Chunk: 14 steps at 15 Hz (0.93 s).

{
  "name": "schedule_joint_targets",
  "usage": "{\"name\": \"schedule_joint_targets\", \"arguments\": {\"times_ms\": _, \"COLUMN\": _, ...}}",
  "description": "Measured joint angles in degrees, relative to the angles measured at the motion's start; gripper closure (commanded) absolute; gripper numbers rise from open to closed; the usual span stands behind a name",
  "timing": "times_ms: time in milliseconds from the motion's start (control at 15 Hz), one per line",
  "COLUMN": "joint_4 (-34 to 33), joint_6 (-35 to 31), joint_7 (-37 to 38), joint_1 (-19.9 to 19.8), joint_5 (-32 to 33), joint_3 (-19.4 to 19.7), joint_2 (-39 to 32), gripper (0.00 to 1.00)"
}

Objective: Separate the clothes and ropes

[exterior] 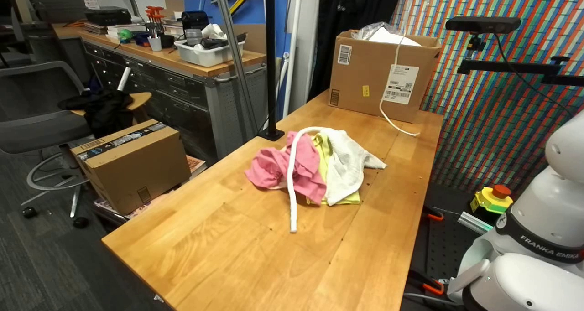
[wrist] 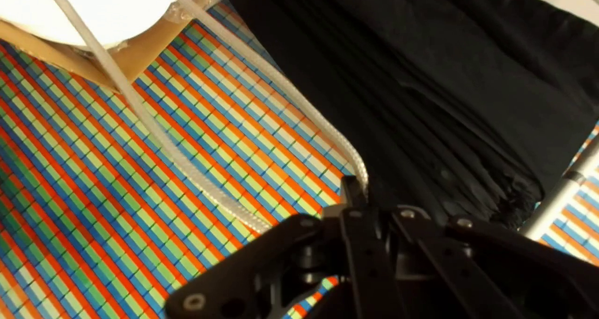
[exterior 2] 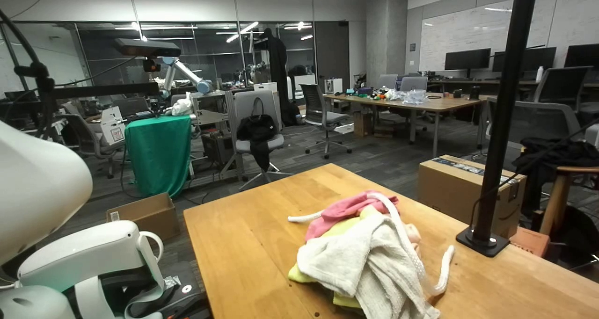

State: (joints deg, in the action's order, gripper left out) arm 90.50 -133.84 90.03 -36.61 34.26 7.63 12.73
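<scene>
Wooden table (exterior: pixel 237 251): one, in both exterior views.
Cardboard boxes (exterior: pixel 360 90): three; labelled box (exterior: pixel 358 80) on the table, sealed box (exterior: pixel 141 174) and lidless box (exterior 2: pixel 149 217) off it.
Clothes (exterior: pixel 310 165): one crumpled heap on the table, four pieces showing; nubby white cloth (exterior: pixel 345 169), creased pink cloth (exterior: pixel 271 167), bright yellow-green cloth (exterior: pixel 323 151), peach cloth (exterior 2: pixel 413 235) mostly hidden.
Gripper (wrist: pixel 358 195): one, clenched on the held rope (wrist: pixel 299 98).
White ropes (exterior: pixel 293 215): two; draped rope (exterior: pixel 290 178), thick, arches over the heap; held rope, braided, hangs in front of the labelled box.

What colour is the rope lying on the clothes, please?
The rope is white, clearest in an exterior view.
</scene>
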Motion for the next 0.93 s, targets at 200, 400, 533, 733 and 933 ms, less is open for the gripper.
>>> {"name": "schedule_joint_targets", "arguments": {"times_ms": 200, "joint_4": -0.8, "joint_6": 0.4, "joint_7": 0.0, "joint_1": 2.8, "joint_5": 0.0, "joint_3": 1.3, "joint_2": -2.7, "gripper": 0.92}}
{"name": "schedule_joint_targets", "arguments": {"times_ms": 400, "joint_4": -2.1, "joint_6": 1.2, "joint_7": 0.0, "joint_1": 5.4, "joint_5": 0.0, "joint_3": 3.5, "joint_2": -5.2, "gripper": 0.92}}
{"name": "schedule_joint_targets", "arguments": {"times_ms": 533, "joint_4": -2.7, "joint_6": 1.9, "joint_7": -0.1, "joint_1": 6.7, "joint_5": 0.0, "joint_3": 5.2, "joint_2": -6.5, "gripper": 0.92}}
{"name": "schedule_joint_targets", "arguments": {"times_ms": 733, "joint_4": -3.0, "joint_6": 3.3, "joint_7": -1.7, "joint_1": 8.2, "joint_5": 0.0, "joint_3": 7.6, "joint_2": -8.2, "gripper": 0.92}}
{"name": "schedule_joint_targets", "arguments": {"times_ms": 933, "joint_4": -3.0, "joint_6": 5.1, "joint_7": -4.3, "joint_1": 9.1, "joint_5": 0.0, "joint_3": 9.3, "joint_2": -9.7, "gripper": 0.92}}
